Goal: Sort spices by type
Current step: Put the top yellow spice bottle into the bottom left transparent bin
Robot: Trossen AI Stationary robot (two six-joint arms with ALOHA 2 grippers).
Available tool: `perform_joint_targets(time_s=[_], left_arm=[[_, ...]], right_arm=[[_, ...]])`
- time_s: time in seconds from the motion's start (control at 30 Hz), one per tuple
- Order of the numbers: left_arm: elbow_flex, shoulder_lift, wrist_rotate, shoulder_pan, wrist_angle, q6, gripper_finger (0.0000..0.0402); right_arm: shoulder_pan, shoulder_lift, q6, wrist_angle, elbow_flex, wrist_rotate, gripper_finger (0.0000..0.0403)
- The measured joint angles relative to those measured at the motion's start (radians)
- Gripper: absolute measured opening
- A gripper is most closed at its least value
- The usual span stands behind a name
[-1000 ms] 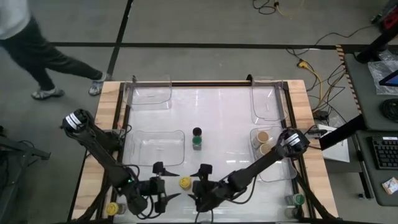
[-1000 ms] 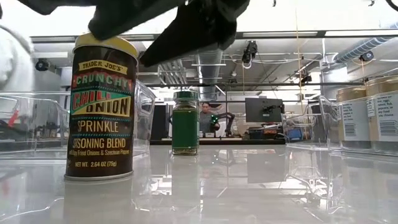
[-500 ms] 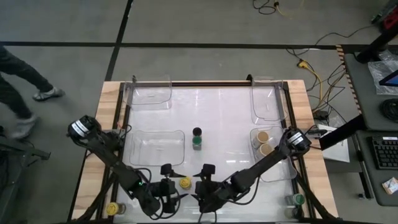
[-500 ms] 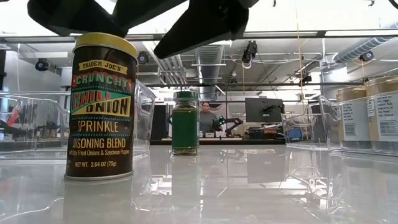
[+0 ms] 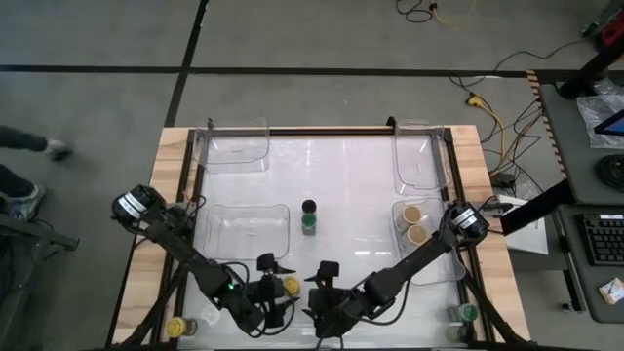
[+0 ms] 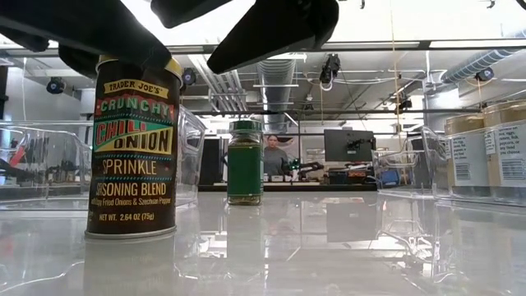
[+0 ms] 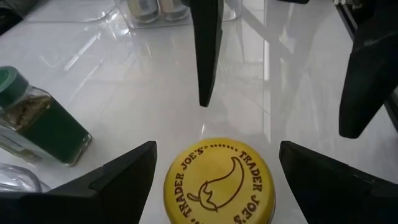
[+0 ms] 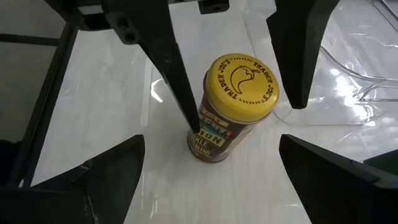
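High view: both arms are reaching in from the left and right sides of the table [image 5: 322, 156]. The left gripper [image 5: 276, 286] is sitting over the yellow-lidded jar [image 5: 290, 287] near the front centre, its fingers standing wide apart on either side of the lid and not touching it. The right gripper [image 5: 322, 289] is hovering just beside that jar on the other side, its fingers also spread wide with nothing between them.

The left wrist view is looking straight down on the yellow lid [image 7: 219, 183], which is lying between that gripper's two dark fingers [image 7: 118, 177] with clear gaps on both sides. The right wrist view is showing the same jar [image 8: 230, 106] standing upright on the white tabletop, with the left gripper's fingers flanking it.

In the low view the jar [image 6: 134, 148] is standing upright in the foreground, dark gripper parts hanging just above its lid.

A green-lidded jar [image 5: 309, 224] and a black-lidded jar [image 5: 309, 207] are standing touching each other at the table's centre. Two tan-lidded jars [image 5: 414, 223] are sitting inside a clear tray [image 5: 439, 268] on the right side. Another yellow-lidded jar [image 5: 175, 328] is at the front left corner, and a green-lidded one [image 5: 468, 314] at the front right corner.
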Motion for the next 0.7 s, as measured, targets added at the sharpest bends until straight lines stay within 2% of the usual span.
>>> perform_joint_targets(time_s=[0.7], left_arm=[[-0.022, -0.016, -0.027, -0.010, 0.005, -0.058, 0.0323]], right_arm=[[0.002, 0.000, 0.026, -0.021, 0.000, -0.009, 0.0364]])
